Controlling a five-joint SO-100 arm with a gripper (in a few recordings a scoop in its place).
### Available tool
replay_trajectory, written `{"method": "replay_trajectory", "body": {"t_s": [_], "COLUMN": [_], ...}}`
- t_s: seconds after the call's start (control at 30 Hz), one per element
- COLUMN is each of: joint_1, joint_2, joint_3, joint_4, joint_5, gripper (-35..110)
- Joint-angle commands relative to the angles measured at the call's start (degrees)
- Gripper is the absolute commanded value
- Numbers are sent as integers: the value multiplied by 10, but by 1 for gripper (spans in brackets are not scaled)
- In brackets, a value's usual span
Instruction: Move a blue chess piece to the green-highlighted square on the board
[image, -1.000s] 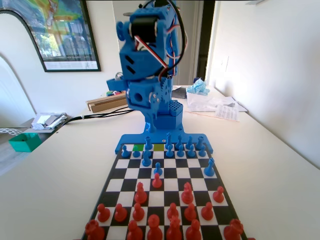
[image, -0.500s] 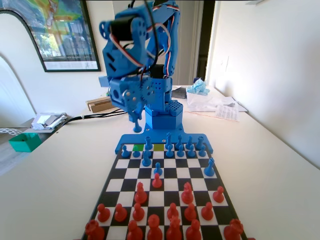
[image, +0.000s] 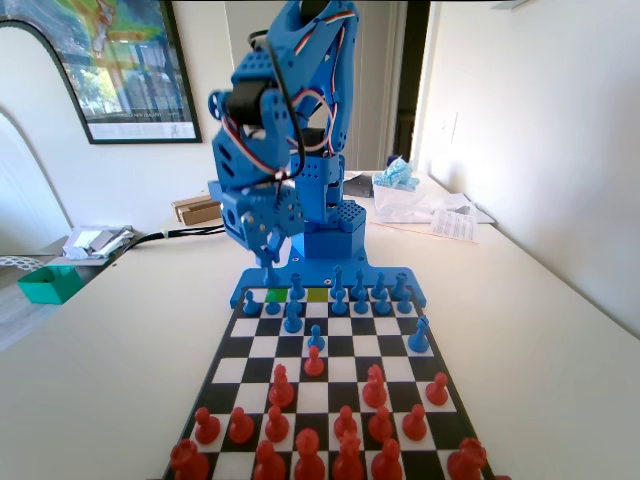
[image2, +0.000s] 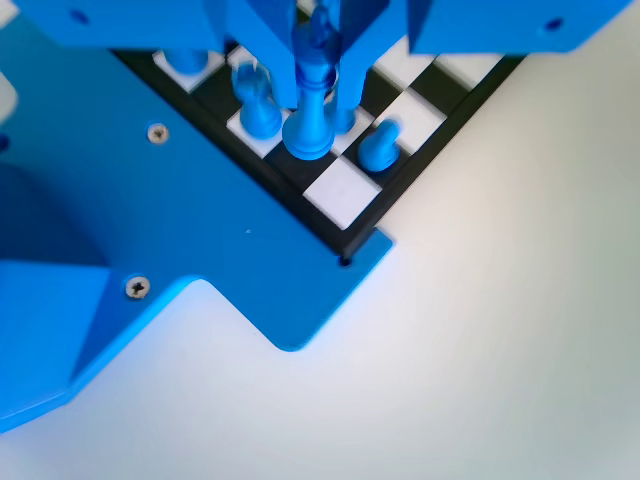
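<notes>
Blue piece (image2: 310, 105) hangs clamped between the end effector (image2: 318, 85) jaws, clear of the board (image: 330, 372), near its back-row corner by the arm. Held low. Green square (image: 275, 295) sits empty just below in the fixed view.

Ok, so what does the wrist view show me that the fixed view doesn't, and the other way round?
Wrist view: a close look at the end effector, jaws closed on a tall blue piece over the board near its corner, with a blue pawn beside it.

Fixed view: the full board, the two green-tinted squares in the far row and the red pieces at the near end.

Both: the board's far-row blue pieces and the end effector low over that end.
</notes>
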Motion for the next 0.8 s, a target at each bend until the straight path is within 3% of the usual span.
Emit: {"method": "replay_trajectory", "body": {"t_s": [0.0, 0.77], "joint_1": [12, -2], "joint_2": [1, -7], "joint_3": [20, 80], "joint_4": [-35, -129], "joint_5": [-5, 12], "gripper": [1, 1]}}
